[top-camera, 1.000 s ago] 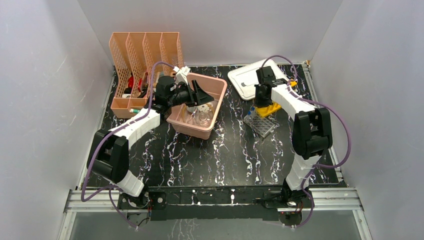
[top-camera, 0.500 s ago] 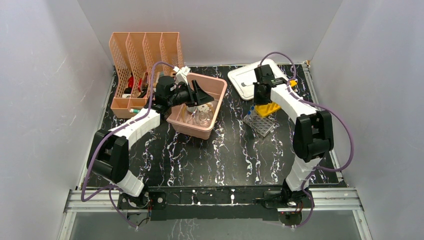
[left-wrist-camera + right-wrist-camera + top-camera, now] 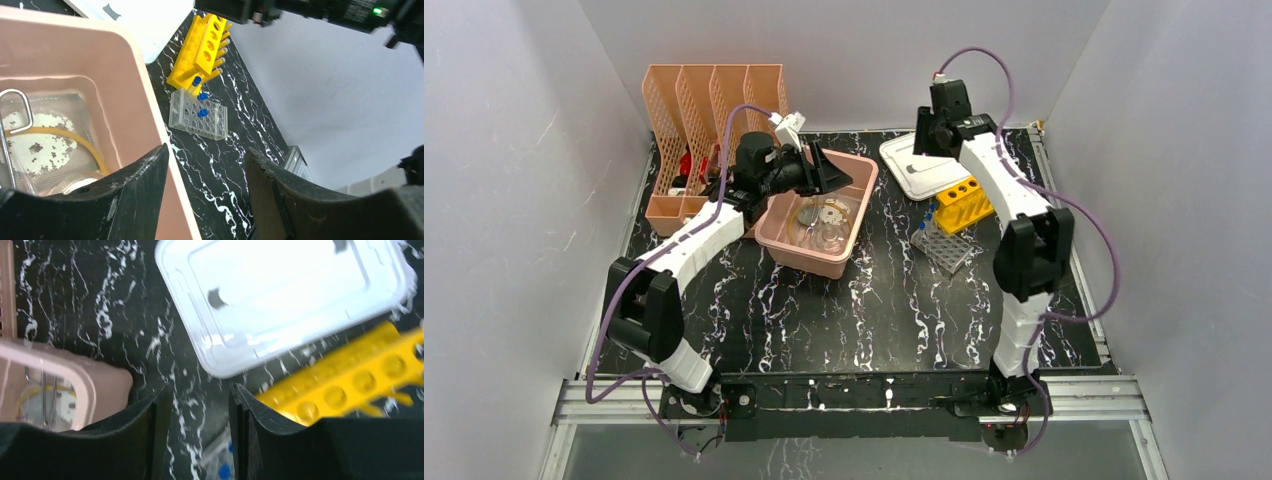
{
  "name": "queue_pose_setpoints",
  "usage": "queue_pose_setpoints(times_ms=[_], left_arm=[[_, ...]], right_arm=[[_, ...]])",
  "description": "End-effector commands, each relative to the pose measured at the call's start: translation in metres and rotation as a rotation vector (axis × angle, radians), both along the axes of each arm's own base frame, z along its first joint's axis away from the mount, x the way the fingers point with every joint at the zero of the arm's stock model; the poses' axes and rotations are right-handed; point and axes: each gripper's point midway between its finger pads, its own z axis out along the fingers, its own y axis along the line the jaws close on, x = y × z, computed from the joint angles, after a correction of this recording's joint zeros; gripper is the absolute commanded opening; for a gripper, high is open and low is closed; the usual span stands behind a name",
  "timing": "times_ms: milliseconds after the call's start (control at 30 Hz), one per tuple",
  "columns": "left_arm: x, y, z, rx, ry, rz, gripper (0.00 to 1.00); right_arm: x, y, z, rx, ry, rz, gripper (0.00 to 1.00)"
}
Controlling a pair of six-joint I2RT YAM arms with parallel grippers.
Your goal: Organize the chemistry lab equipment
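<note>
A black marbled table point(image 3: 874, 300) fills the middle of the top view. At upper left a peach mesh file holder point(image 3: 694, 100) stands against the back wall. Just right of it sits a pink tub point(image 3: 809, 258), and a white lid point(image 3: 914, 170) lies flat at upper centre-right.

The left claw point(image 3: 829, 175) hangs above the tub's far side. Its fingers point(image 3: 145, 190) are spread apart with nothing between them. The right claw point(image 3: 199, 390) is raised over the lid's far edge. Its fingers are also parted and grip nothing.

A yellow tube rack point(image 3: 962, 203) lies on the table just below the lid. Its long axis runs from lower left to upper right, and the row of holes faces up. A clear tube rack point(image 3: 946, 248) sits just below its left end and holds blue-capped tubes point(image 3: 202, 113). I cannot tell whether the two racks touch.

Clear glass dishes point(image 3: 824, 222) rest on the tub floor. In the left wrist view a yellow rubber tube point(image 3: 65, 135) curves across them. Metal tweezers point(image 3: 5, 155) lie lengthwise up the frame's left edge, rounded end uppermost.
</note>
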Motion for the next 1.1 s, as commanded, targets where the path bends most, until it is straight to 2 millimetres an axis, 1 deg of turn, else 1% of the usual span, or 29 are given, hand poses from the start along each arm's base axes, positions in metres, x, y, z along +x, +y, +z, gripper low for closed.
queue_pose_setpoints(times_ms=[0, 67, 133, 200, 267, 400, 500, 600, 733, 900, 967, 1033, 1067], left_arm=[[0.009, 0.002, 0.011, 0.024, 0.0, 0.022, 0.56], [0.013, 0.005, 0.013, 0.027, 0.014, 0.046, 0.56], [0.014, 0.009, 0.014, 0.028, 0.021, 0.06, 0.56], [0.013, 0.011, 0.013, 0.03, 0.024, 0.067, 0.56], [0.011, 0.014, 0.011, 0.037, 0.026, 0.074, 0.56], [0.008, 0.019, 0.004, 0.049, 0.039, 0.083, 0.56], [0.008, 0.02, 0.0, 0.052, 0.044, 0.087, 0.56], [0.008, 0.019, -0.002, 0.05, 0.047, 0.078, 0.56], [0.007, 0.02, -0.003, 0.051, 0.043, 0.08, 0.56], [0.004, 0.023, -0.007, 0.052, 0.045, 0.079, 0.56], [0.003, 0.023, -0.008, 0.051, 0.046, 0.075, 0.56], [0.003, 0.024, -0.009, 0.05, 0.048, 0.074, 0.56], [0.003, 0.025, -0.009, 0.05, 0.047, 0.075, 0.56]], right_arm=[[0.037, 0.021, -0.023, 0.004, 0.05, 0.066, 0.58], [0.054, 0.03, -0.033, 0.004, 0.063, 0.079, 0.61], [0.067, 0.037, -0.046, 0.011, 0.07, 0.101, 0.62], [0.077, 0.045, -0.058, 0.018, 0.067, 0.132, 0.62], [0.081, 0.051, -0.071, 0.022, 0.071, 0.159, 0.62], [0.076, 0.06, -0.104, -0.01, 0.11, 0.211, 0.62], [0.068, 0.07, -0.12, -0.043, 0.131, 0.245, 0.55], [0.062, 0.075, -0.133, -0.071, 0.155, 0.254, 0.45], [0.056, 0.077, -0.152, -0.096, 0.196, 0.26, 0.42], [0.055, 0.069, -0.161, -0.141, 0.208, 0.235, 0.41], [0.057, 0.067, -0.159, -0.154, 0.196, 0.224, 0.42], [0.061, 0.065, -0.149, -0.158, 0.155, 0.21, 0.45], [0.06, 0.063, -0.147, -0.158, 0.141, 0.209, 0.45]])
